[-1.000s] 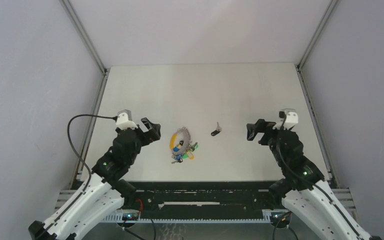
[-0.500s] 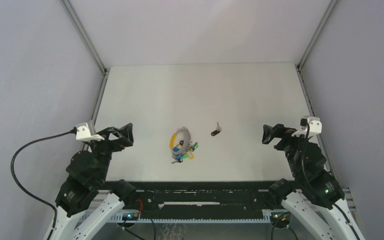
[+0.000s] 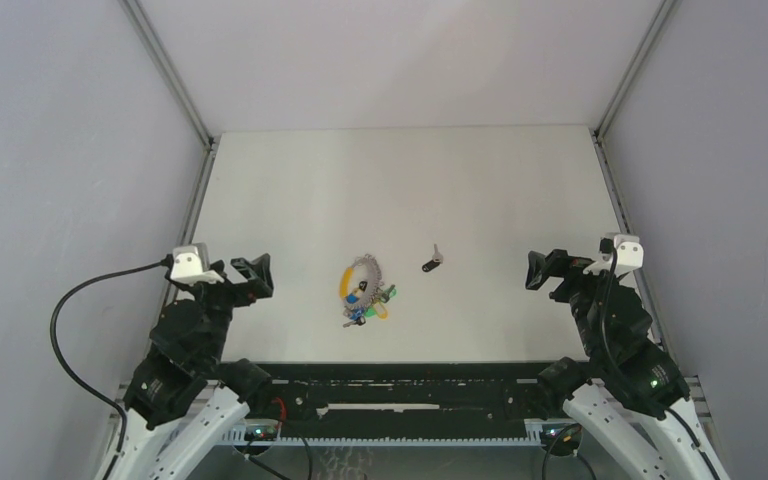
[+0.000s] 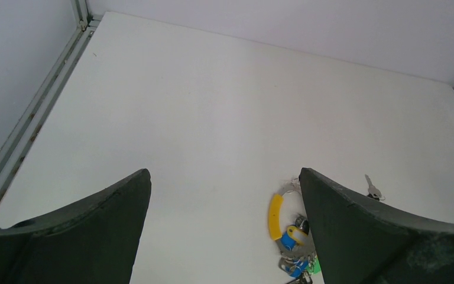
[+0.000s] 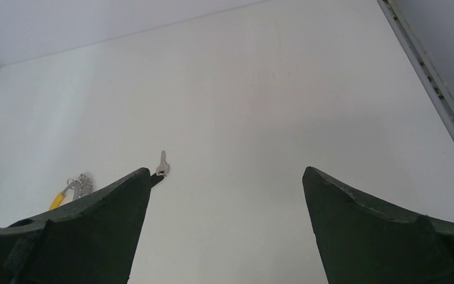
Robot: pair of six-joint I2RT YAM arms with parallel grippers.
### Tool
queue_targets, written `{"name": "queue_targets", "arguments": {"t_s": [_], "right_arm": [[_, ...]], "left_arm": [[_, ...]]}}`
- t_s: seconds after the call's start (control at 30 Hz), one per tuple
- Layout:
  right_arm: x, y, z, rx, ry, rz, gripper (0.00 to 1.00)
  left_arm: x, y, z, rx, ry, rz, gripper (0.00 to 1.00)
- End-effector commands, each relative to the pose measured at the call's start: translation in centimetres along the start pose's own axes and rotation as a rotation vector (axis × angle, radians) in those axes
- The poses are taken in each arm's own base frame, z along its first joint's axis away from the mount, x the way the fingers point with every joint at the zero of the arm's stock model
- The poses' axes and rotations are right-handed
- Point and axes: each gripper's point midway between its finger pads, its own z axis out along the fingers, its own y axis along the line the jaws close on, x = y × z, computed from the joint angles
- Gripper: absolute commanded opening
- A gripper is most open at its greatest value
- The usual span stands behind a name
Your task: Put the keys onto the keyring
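The coloured keys (image 3: 370, 303) lie in a tight bunch, too small and tangled to count. Yellow, blue and green plastic show among them, and whether any is threaded on the loop cannot be told. In the left wrist view the bunch is partly cut off by a finger and the lower edge. One keyring (image 3: 364, 271) lies on the table (image 3: 410, 180) between the arms, touching the bunch on its far side. One black-headed key (image 3: 432, 263) lies alone, apart to the right; the right wrist view hides most of its head. The left fingers (image 4: 94, 234) and the right fingers (image 5: 378, 231) are spread wide, each pair holding nothing, well apart from the keys.
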Motion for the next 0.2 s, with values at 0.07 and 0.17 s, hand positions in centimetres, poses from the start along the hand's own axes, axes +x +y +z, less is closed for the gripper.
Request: {"name": "queue_targets", "arguments": {"t_s": [0.07,0.17], "right_arm": [[-0.82,-0.16,-0.12,0.006,-0.026,-0.008,1.00],[-0.75,-0.13,-0.08,0.006,-0.023,-0.009,1.00]], "left_arm": [[-0.64,0.25,0.16,-0.011,-0.038,-0.002,1.00],[-0.64,0.43,0.14,-0.020,-0.039,-0.004,1.00]]}}
